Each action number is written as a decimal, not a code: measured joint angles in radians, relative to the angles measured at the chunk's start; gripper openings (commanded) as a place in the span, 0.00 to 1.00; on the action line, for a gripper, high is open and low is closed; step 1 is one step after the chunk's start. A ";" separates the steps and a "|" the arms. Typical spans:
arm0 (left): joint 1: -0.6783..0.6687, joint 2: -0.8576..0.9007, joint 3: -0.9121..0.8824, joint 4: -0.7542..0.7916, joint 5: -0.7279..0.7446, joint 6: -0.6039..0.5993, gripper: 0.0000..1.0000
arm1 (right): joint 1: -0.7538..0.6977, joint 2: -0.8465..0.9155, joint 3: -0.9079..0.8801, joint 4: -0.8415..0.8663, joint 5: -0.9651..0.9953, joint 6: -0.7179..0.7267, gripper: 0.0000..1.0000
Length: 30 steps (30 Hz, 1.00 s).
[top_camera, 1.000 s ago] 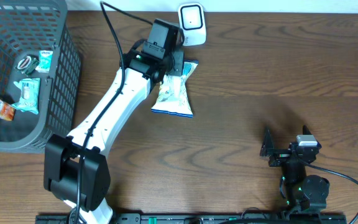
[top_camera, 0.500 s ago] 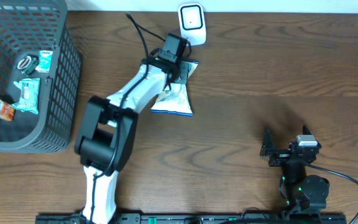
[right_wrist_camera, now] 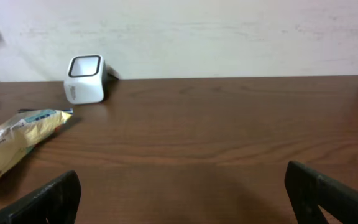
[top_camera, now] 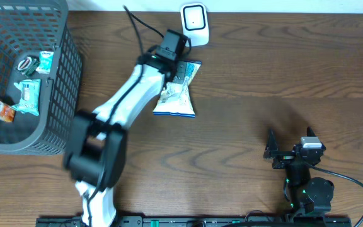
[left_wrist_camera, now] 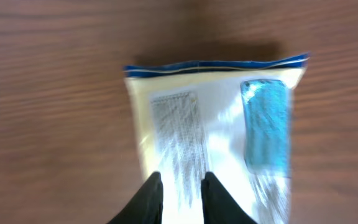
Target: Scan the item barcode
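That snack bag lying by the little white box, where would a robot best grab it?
Probably the waist of the snack bag, between its two wide ends, coming straight down from above. The bag lies flat on the table, so its sides offer little to pinch, while its ends flare out wide at the seals.

Right side free — obstacles left and rear.
Basket (top_camera: 62,75) fills the left edge; left arm (top_camera: 128,98), snack bag (top_camera: 180,98), scanner (top_camera: 194,24) crowd rear centre — table (top_camera: 282,69) bare rightward.
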<state>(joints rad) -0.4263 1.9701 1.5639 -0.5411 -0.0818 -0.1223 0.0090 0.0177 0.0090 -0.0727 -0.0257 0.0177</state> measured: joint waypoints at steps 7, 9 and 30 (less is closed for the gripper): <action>0.000 -0.159 0.011 -0.181 0.095 0.000 0.22 | 0.000 0.000 0.000 0.000 0.000 0.000 0.99; -0.001 -0.137 0.006 -0.195 0.129 0.000 0.22 | 0.000 0.000 0.000 0.000 0.000 0.000 0.99; -0.071 0.117 -0.034 -0.169 0.174 -0.035 0.30 | 0.000 0.000 0.000 0.000 0.000 0.000 0.99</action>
<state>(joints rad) -0.4969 2.0869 1.5295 -0.7101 0.0917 -0.1570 0.0090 0.0177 0.0090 -0.0727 -0.0257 0.0177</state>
